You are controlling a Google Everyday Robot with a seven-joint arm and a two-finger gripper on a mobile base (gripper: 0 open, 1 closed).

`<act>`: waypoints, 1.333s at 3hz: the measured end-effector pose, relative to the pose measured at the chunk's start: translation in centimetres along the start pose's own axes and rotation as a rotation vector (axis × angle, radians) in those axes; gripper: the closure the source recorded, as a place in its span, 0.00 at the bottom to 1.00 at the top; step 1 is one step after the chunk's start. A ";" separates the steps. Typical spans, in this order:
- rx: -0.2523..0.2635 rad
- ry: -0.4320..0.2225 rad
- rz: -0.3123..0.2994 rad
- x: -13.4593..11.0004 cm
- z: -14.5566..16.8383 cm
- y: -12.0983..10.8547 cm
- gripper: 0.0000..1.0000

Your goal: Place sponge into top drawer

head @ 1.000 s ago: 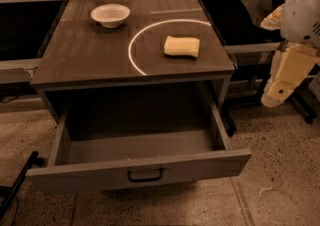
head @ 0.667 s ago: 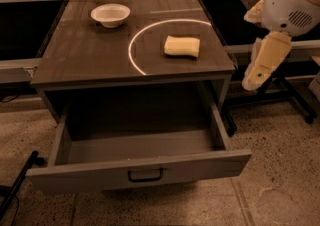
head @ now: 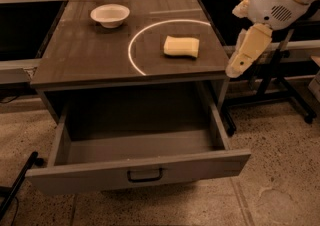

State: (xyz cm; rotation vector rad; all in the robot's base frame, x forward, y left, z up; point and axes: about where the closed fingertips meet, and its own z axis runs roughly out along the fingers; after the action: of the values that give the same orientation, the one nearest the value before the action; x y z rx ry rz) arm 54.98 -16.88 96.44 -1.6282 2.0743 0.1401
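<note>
The pale yellow sponge (head: 181, 46) lies flat on the dark cabinet top (head: 85, 55), right of centre, inside a white arc marking. The top drawer (head: 140, 170) is pulled out wide below the cabinet top; its inside shows nothing in it and a dark handle (head: 145, 175) sits at the centre of its front panel. My gripper (head: 240, 64) hangs from the white arm at the upper right, just off the cabinet's right edge, pointing down and left. It is to the right of the sponge, apart from it, and holds nothing that I can see.
A white bowl (head: 110, 15) stands at the back left of the cabinet top. Dark metal stand legs (head: 280, 90) are on the floor to the right. Dark shelving flanks the cabinet on both sides. A black leg (head: 17, 185) lies at the lower left.
The arm has swung left toward the cabinet's right edge, bringing the gripper closer to the sponge. The sponge, bowl and drawer have not moved.
</note>
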 end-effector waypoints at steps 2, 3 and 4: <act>-0.007 -0.106 0.006 -0.6 4.0 -4.3 0.00; -0.004 -0.138 0.011 -1.1 6.0 -6.8 0.00; -0.004 -0.152 0.034 -1.6 8.0 -8.8 0.00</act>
State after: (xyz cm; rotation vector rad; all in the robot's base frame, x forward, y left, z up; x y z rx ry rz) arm 65.96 -14.96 92.07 -1.5356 1.9884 0.2713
